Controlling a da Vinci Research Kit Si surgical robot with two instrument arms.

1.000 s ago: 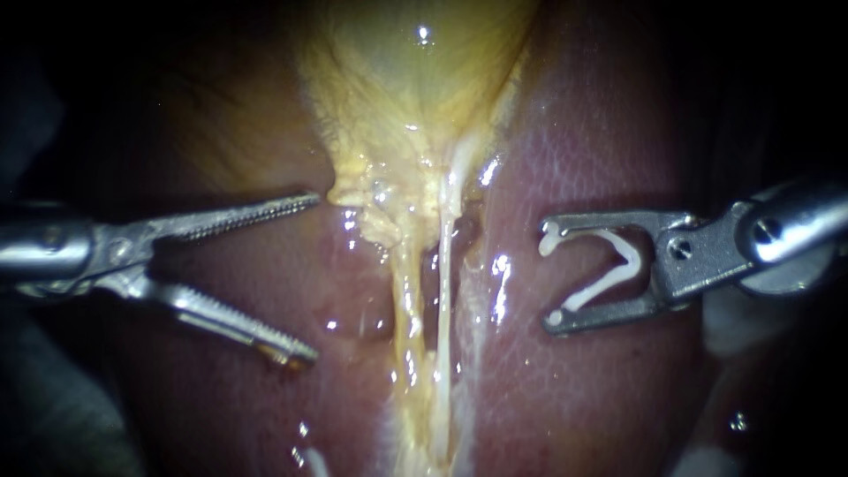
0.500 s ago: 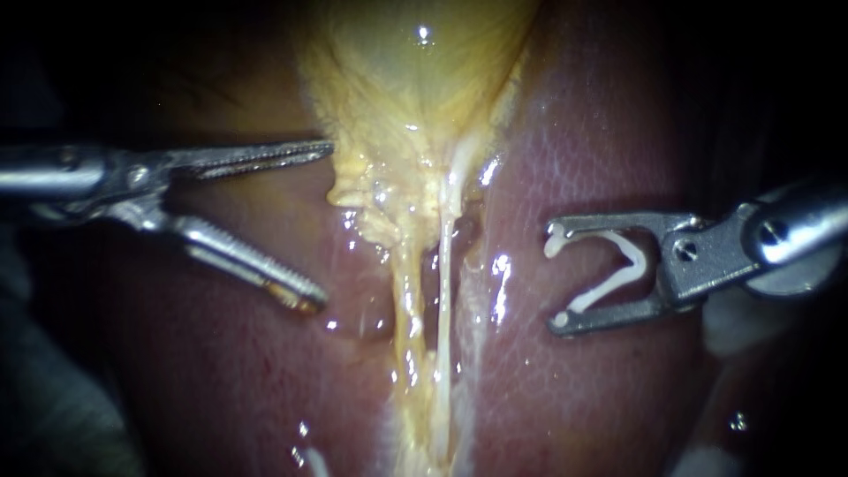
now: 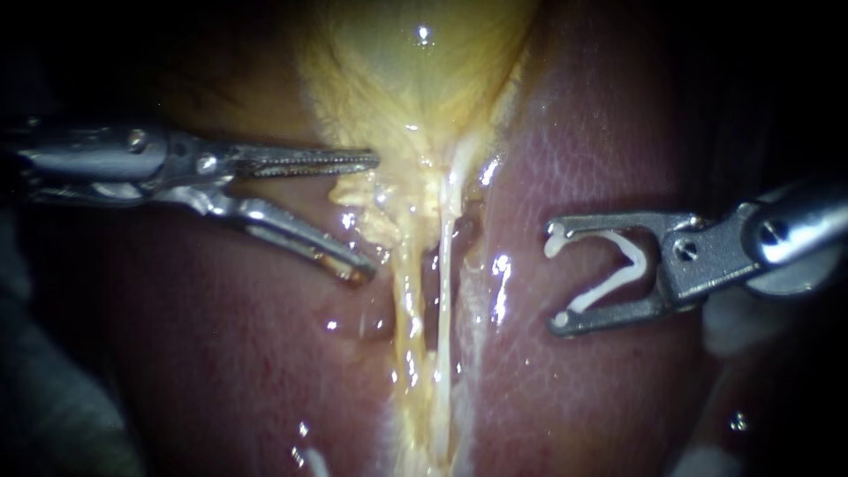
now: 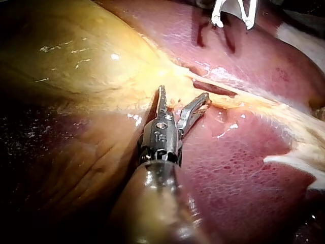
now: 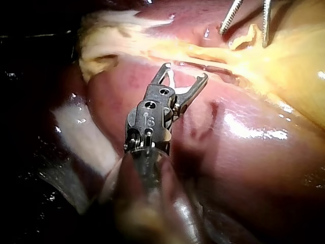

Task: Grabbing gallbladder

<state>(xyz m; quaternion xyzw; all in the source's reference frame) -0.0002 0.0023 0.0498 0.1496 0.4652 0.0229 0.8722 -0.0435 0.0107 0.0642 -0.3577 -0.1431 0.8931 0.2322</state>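
Gallbladder (image 3: 415, 79): yellow and shiny, at 12 o'clock in the endoscope view. It gets thin toward the middle.
Lumpy end (image 3: 371, 199): a bumpy yellow bit at the bottom of the gallbladder, close to the middle of the view.
Left instrument (image 3: 368, 217): comes in from 9 o'clock. Its jaws are let go, with a wide gap. One jaw lies at the top of the lumpy end and one below it. The lump sits between the tips and is not squeezed.
Right instrument (image 3: 554, 277): comes in from 3 o'clock. Its jaws stand far apart but they grasp a white clip (image 3: 618, 265), which touches both of them. It hangs over the liver, apart from the tubes.
Tubes (image 3: 441, 309): thin and pale, they run side by side from the lumpy end down to 6 o'clock.
Liver (image 3: 583, 132): the surface under it all. It is red-brown, wet and smooth, with small bright spots of light. It spreads on both sides of the tubes.
Room: the edges at 9 and 3 o'clock are too dark to tell.
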